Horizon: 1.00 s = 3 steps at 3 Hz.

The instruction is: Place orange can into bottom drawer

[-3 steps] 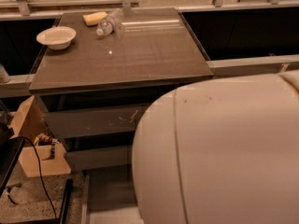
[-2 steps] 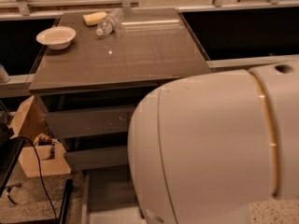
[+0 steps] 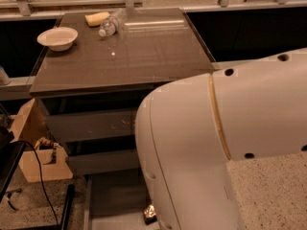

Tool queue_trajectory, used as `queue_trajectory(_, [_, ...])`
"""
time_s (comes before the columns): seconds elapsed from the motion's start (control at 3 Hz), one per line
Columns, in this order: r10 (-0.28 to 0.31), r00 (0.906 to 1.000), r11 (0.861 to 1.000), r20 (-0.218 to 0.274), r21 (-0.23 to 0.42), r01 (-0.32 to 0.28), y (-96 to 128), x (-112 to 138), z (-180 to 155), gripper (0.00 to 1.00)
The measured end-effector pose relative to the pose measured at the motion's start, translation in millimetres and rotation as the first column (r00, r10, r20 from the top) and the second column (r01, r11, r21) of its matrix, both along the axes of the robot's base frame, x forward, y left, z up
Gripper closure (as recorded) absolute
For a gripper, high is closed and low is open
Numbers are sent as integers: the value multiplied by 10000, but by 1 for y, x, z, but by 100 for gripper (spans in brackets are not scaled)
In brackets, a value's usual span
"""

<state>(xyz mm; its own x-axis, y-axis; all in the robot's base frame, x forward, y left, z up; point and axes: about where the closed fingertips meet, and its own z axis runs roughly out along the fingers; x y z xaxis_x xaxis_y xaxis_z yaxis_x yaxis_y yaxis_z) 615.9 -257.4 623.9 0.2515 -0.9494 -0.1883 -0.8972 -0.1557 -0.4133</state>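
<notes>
We record a single camera, set high and looking steeply down and forward across the cabinet top [image 3: 124,51] to the drawer fronts [image 3: 91,126] beneath it. The robot's white arm casing [image 3: 216,147] stands very close to the lens and fills the lower right. The bottom drawer [image 3: 115,200] is cut by the lower edge. The gripper [image 3: 150,218] sits there, mostly hidden behind the casing.

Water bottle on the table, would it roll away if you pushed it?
Probably: the water bottle lies on its side on the smooth table, so it may roll. It looks clear plastic, likely light. The pincer is hidden behind the white arm, down by the bottom drawer.
</notes>
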Motion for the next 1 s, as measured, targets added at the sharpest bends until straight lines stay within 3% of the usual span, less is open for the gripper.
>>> queue_trajectory(0.33, [-2,10000,10000,-72,35,2,-1,3,-1,100])
queue_trajectory(0.67, [-126,9996,9999,264,-61,128,-1,2,9,100])
queue_trajectory(1.0, [-445,9947,9984,930,-293,474,-9,3,22,100])
